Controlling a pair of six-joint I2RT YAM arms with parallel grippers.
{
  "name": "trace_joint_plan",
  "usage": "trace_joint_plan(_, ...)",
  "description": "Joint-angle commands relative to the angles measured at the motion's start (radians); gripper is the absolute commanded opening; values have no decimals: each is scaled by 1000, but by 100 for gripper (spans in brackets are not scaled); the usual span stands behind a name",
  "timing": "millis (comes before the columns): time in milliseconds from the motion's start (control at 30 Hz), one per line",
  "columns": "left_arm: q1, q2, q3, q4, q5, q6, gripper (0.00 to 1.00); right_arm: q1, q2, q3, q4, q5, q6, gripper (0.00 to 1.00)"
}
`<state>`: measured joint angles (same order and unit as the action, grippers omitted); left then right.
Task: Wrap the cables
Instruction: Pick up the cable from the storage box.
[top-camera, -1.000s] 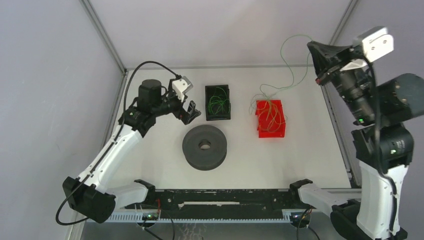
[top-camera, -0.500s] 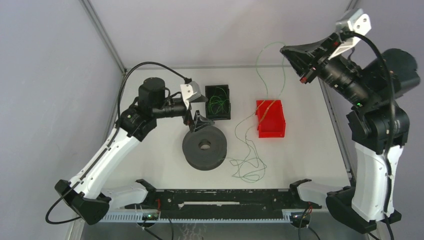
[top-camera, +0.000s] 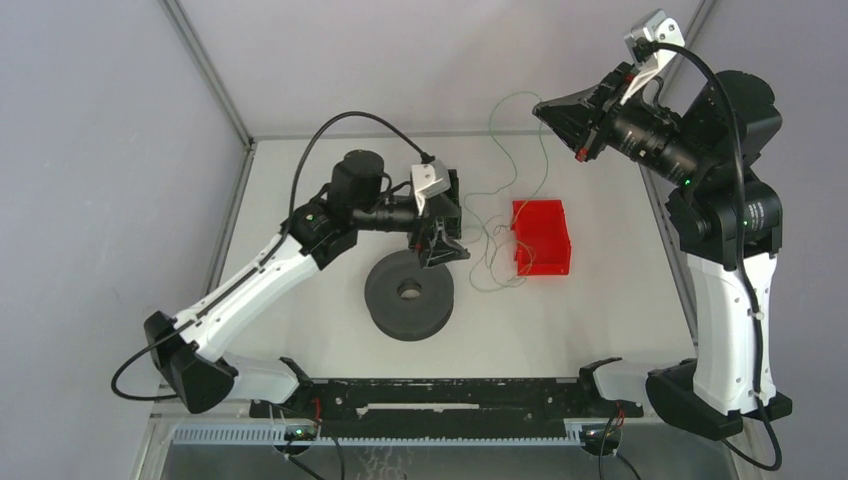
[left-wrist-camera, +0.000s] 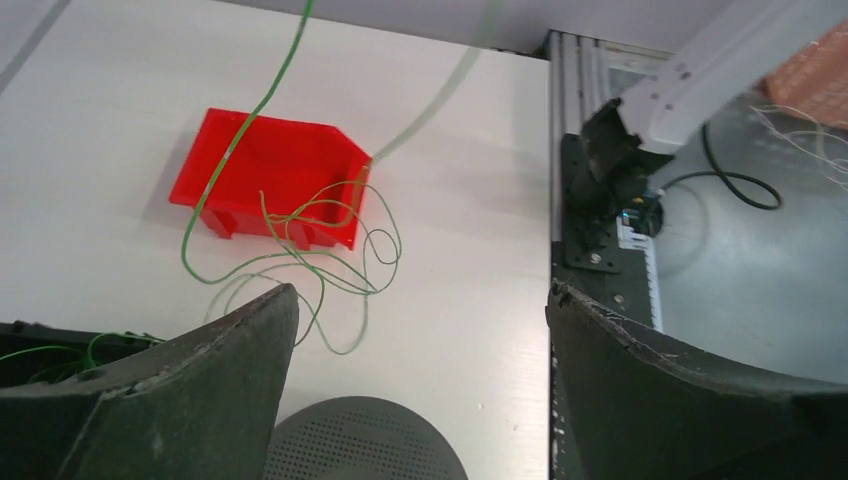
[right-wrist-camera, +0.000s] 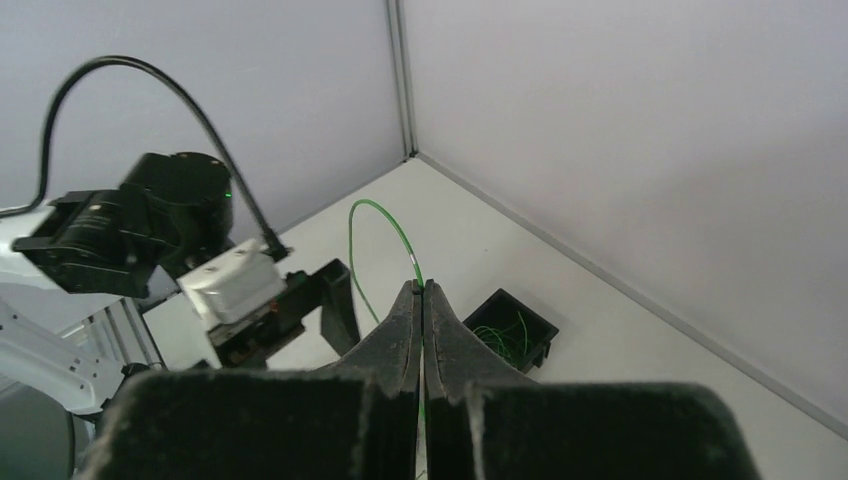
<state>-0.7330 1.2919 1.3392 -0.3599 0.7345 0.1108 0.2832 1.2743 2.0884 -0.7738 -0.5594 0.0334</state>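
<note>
One thin green cable (top-camera: 497, 128) hangs from my right gripper (top-camera: 541, 107), which is shut on it high above the table's back. The cable arcs up, drops, and ends in loose loops (top-camera: 492, 256) on the table beside the red bin (top-camera: 541, 237). In the right wrist view the cable (right-wrist-camera: 372, 214) curves out of the shut fingertips (right-wrist-camera: 421, 287). My left gripper (top-camera: 455, 222) is open and empty, well above the table just left of the loops. Its wrist view shows the loops (left-wrist-camera: 300, 250) ahead, between its wide fingers (left-wrist-camera: 420, 295) and the red bin (left-wrist-camera: 270, 165).
A dark grey round spool (top-camera: 409, 293) lies just in front of the left gripper, its perforated top (left-wrist-camera: 360, 440) showing under the fingers. A black bin (right-wrist-camera: 510, 330) holding more green cables sits behind the left gripper. A metal frame (top-camera: 460, 395) runs along the near edge.
The right gripper swung left while holding the cable, and the loops slid from the table's front back to the red bin. The left gripper moved right, up to the loops.
</note>
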Motion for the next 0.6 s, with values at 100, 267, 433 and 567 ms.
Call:
trace_joint_plan(100, -4, 75, 111, 74, -188, 36, 96, 2, -43, 24, 25, -34, 30, 0)
trace_joint_plan(267, 19, 67, 133, 36, -191, 84, 96, -1, -69, 8, 9, -45, 18, 0)
trace_joint_plan(433, 30, 73, 130, 8, -98, 130, 96, -1, -86, -8, -6, -90, 37, 0)
trace_joint_plan(567, 9, 108, 120, 11, -14, 93, 95, -1, -97, -29, 3, -107, 51, 0)
